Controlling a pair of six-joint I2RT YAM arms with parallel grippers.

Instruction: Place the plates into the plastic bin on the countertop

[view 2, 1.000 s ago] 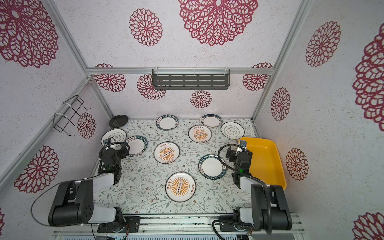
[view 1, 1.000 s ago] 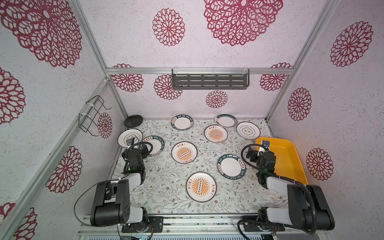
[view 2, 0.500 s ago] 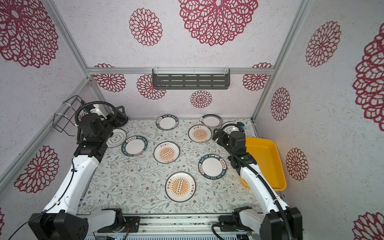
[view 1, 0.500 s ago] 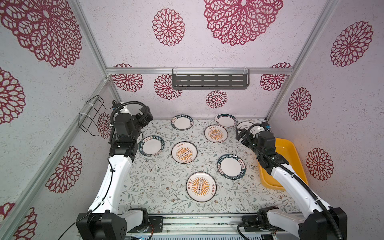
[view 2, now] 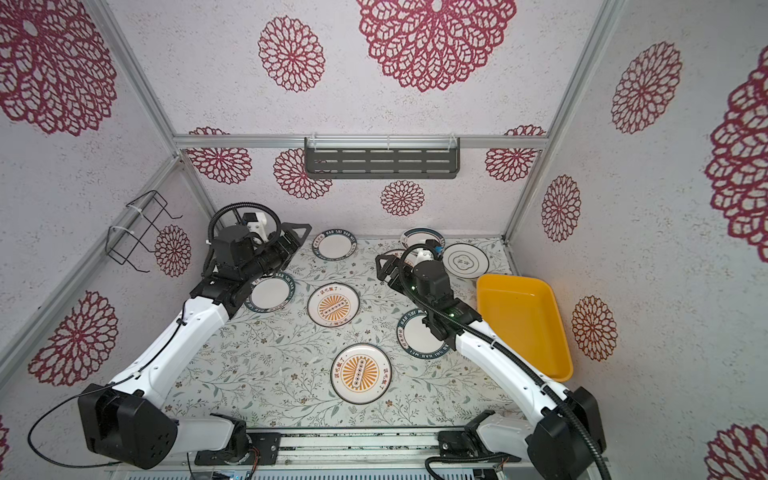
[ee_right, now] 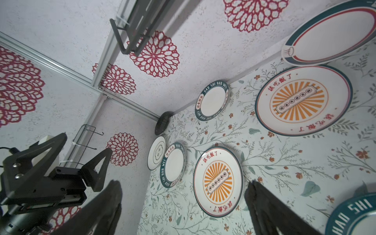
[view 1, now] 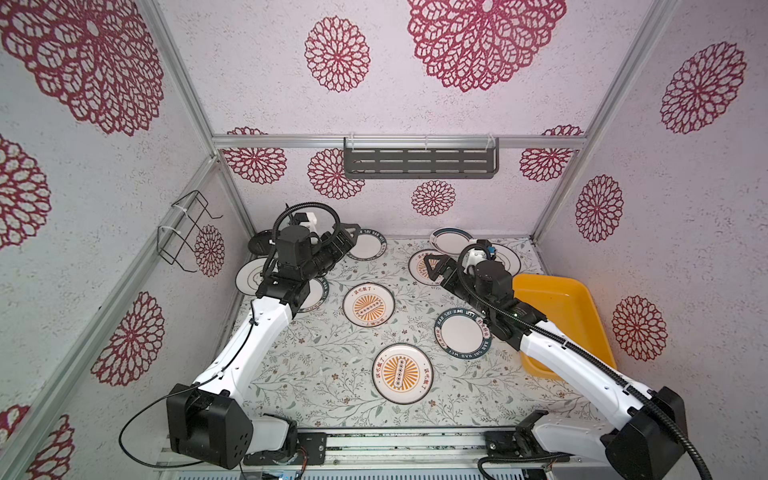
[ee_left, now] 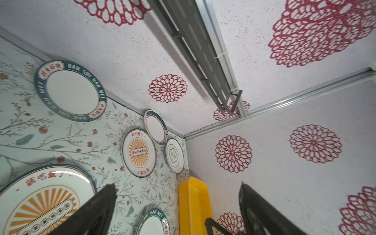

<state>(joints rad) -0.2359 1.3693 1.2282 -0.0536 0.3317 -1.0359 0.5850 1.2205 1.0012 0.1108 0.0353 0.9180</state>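
Observation:
Several plates lie scattered on the leafy countertop [view 1: 324,365]. Two orange sunburst plates [view 1: 368,304] [view 1: 402,373] sit mid-table, and a teal-rimmed plate [view 1: 463,338] lies beside the empty yellow plastic bin [view 1: 557,316] at the right edge. More plates line the back, among them a small black one [view 1: 259,243] in the left corner. My left gripper [view 1: 344,236] [ee_left: 178,186] hangs open and empty above the back-left plates. My right gripper [view 1: 434,266] [ee_right: 184,183] is open and empty above a sunburst plate [ee_right: 303,101] at the back right.
A dark grey slotted shelf [view 1: 420,163] hangs on the back wall above the plates. A black wire rack [view 1: 183,232] sticks out from the left wall. Flowered walls close in the left, back and right sides.
Both arms have risen from their folded pose at the front and stretched toward the back of the countertop. Both grippers stayed open and empty.

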